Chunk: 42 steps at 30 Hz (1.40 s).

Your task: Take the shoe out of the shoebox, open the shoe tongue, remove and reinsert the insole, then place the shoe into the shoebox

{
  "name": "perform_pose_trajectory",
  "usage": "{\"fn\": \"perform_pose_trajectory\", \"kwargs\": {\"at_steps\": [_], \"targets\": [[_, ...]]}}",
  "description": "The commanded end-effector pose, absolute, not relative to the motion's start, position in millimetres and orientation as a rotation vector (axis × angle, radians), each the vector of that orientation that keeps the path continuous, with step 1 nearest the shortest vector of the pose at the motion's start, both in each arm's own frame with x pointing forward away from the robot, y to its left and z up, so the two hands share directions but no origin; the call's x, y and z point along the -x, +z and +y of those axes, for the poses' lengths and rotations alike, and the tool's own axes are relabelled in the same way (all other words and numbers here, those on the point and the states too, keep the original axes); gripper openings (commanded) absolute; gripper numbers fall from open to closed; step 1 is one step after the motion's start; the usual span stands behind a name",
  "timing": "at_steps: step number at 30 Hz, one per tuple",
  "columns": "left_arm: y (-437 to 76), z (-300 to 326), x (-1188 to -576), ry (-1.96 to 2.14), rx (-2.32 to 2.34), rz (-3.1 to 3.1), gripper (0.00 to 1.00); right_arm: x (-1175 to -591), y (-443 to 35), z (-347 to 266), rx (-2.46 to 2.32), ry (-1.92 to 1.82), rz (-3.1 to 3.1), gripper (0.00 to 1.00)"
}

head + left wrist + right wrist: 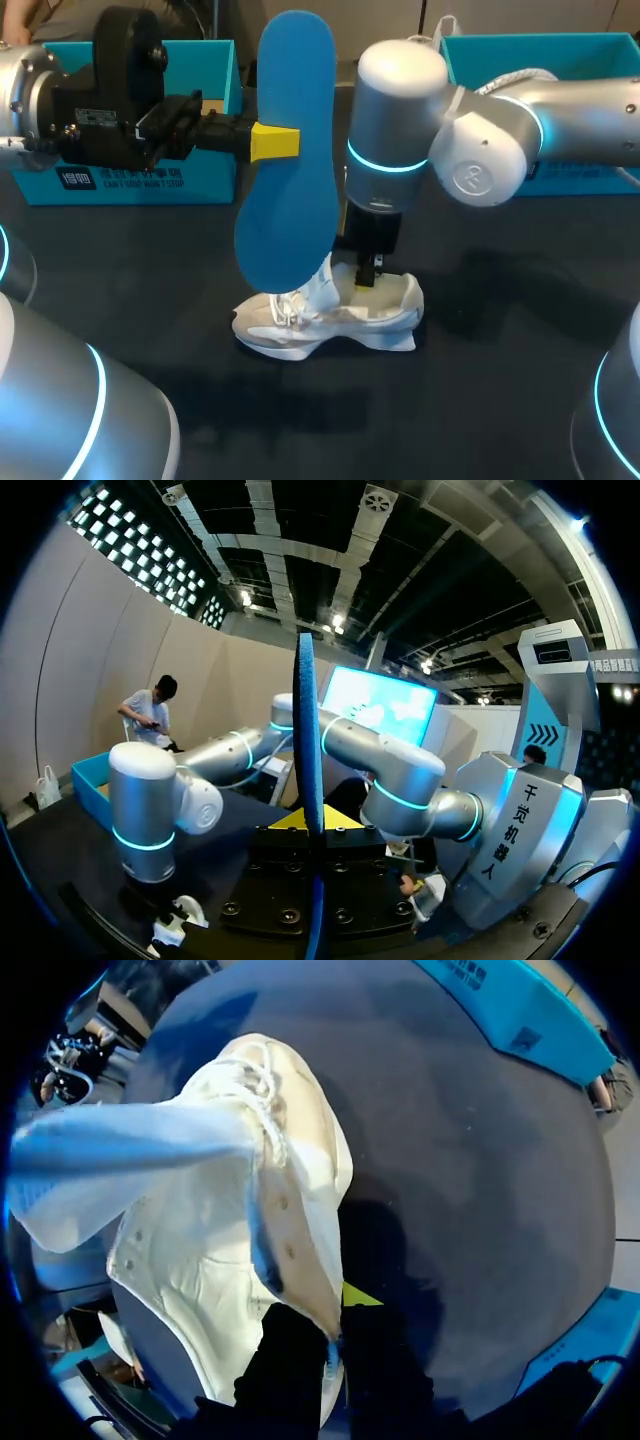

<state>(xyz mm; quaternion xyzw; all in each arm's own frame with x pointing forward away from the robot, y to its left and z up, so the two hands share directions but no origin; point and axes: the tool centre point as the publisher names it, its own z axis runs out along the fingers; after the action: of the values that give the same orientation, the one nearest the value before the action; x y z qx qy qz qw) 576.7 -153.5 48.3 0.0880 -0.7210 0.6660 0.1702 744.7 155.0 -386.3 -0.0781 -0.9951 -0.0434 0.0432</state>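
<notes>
Closest in, the white shoe sits on the dark bench, out of the boxes, directly under the right end effector. The right arm bends in from its side and points its wrist straight down. In its wrist view the fingers are clenched on the shoe's collar wall, one on each side of it, with the laces and tongue ahead of them.

Higher up and a bit further back, the left arm reaches in level from its side, wrist horizontal. The left end effector is clamped on the blue insole around its middle, holding it upright between the yellow tips — the insole's lower end is high above the shoe.

Past all that, a teal shoebox sits behind the left end effector, and a second shoebox sits behind the right arm's elbow.
</notes>
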Motion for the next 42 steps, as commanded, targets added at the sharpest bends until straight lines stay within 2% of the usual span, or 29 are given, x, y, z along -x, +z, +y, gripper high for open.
{"fn": "perform_pose_trajectory", "kwargs": {"at_steps": [1, 11, 22, 36, 42], "targets": [[48.4, -154.4, -577.1, 1.889, -0.249, -2.050, 0.00, -734.9, -371.7, 148.1, 0.289, -0.161, -3.056, 0.00], [48.4, -154.4, -577.1, 1.889, -0.249, -2.050, 0.00, -716.3, -331.8, 144.7, 0.663, -0.216, -3.039, 0.00], [48.4, -154.4, -577.1, 1.889, -0.249, -2.050, 0.00, -701.2, -314.0, 156.5, 1.157, -0.317, -2.905, 0.00], [48.4, -154.4, -577.1, 1.889, -0.249, -2.050, 0.00, -701.2, -314.0, 156.5, 1.157, -0.317, -2.905, 0.00], [48.4, -154.4, -577.1, 1.889, -0.249, -2.050, 0.00, -699.7, -302.5, 150.1, 1.639, -0.381, -2.694, 0.00]]}}
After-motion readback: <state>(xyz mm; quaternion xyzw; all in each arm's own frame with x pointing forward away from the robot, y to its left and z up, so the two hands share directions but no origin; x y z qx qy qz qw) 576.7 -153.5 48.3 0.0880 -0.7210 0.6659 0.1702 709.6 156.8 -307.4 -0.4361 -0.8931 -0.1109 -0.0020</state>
